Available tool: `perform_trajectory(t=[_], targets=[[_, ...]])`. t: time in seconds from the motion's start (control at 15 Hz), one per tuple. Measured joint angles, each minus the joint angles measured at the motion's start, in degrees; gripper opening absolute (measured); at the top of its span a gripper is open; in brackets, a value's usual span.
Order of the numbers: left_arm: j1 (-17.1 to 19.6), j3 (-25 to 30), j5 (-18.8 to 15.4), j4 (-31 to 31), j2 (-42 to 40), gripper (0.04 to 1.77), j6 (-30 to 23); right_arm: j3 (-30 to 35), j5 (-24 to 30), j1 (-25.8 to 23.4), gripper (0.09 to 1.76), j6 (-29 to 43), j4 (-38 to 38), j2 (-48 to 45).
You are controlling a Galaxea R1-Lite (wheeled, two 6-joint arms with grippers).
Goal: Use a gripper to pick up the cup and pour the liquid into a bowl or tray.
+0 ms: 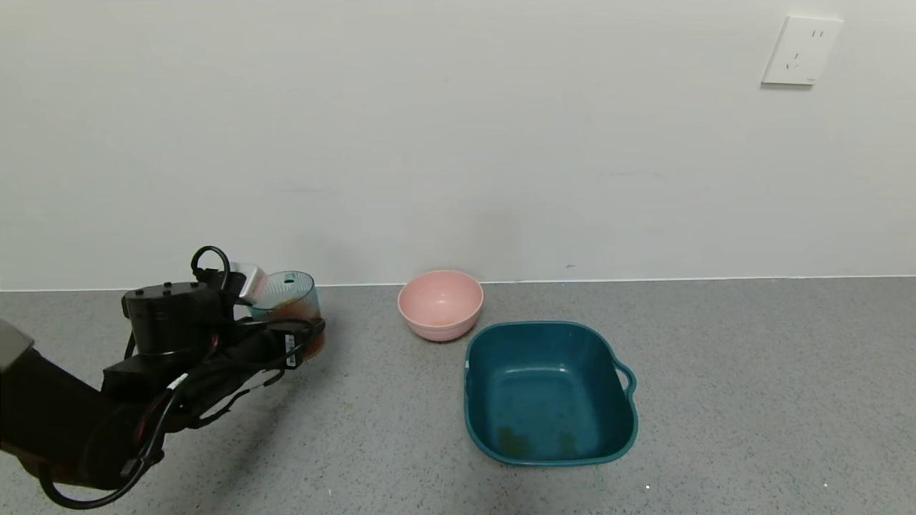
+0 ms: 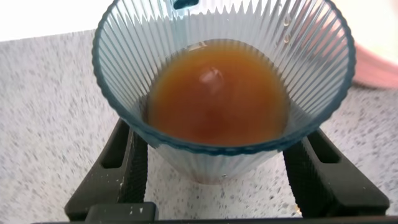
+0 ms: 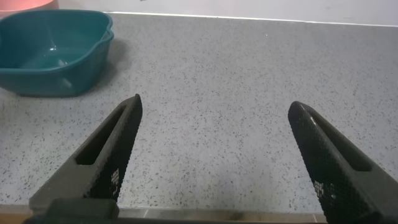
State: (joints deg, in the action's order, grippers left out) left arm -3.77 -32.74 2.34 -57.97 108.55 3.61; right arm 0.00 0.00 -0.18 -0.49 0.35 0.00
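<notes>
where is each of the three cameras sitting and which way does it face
Head view: high on the robot, facing forward and down at the counter, pink bowl and teal tub; left gripper shows.
Left wrist view: behind the left fingers, looking into the cup of liquid.
Right wrist view: behind the open right gripper, facing bare counter.
Shared: head and right wrist both show the tub.

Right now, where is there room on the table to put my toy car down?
Bare grey table lies to the right of the teal tub, and also between the cup in the left gripper and the pink bowl. The bowl and tub sit close together. The open right gripper hangs over bare table.
</notes>
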Motion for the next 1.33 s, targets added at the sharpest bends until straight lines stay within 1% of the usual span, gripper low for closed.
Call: perform_trajectory(t=[0.13, 0.4, 0.53, 0.67, 0.8, 1.0, 1.2, 1.33], targets=[[-1.13, -5.25, 1.65, 8.11, -2.43, 1.26, 0.93, 0.00, 0.00, 0.00, 1.71, 0.00, 0.00, 0.00], [-2.57, -15.07, 4.71, 18.33, -4.11, 1.26, 4.60, 0.00, 0.00, 0.00, 1.71, 0.00, 0.00, 0.00], [-3.04, -19.71, 5.49, 23.60, -4.08, 1.26, 5.23, 0.00, 0.00, 0.00, 1.71, 0.02, 0.00, 0.00], [-4.02, -24.39, 7.39, 28.21, -3.63, 1.26, 5.67, 0.00, 0.00, 0.00, 1.71, 0.00, 0.00, 0.00], [-5.11, -27.84, 8.90, 30.66, -2.56, 1.26, 9.07, 0.00, 0.00, 0.00, 1.71, 0.02, -0.02, 0.00], [-6.95, -30.93, 11.04, 31.34, -0.39, 1.26, 11.11, 0.00, 0.00, 0.00, 1.71, 0.00, 0.00, 0.00], [-8.61, -33.68, 14.36, 31.49, 2.45, 1.26, 13.28, 0.00, -0.02, 0.00, 1.71, 0.00, 0.00, 0.00], [-9.59, -34.93, 15.24, 31.51, 4.16, 1.26, 15.59, 0.00, 0.00, 0.00, 1.71, 0.02, 0.00, 0.00]])
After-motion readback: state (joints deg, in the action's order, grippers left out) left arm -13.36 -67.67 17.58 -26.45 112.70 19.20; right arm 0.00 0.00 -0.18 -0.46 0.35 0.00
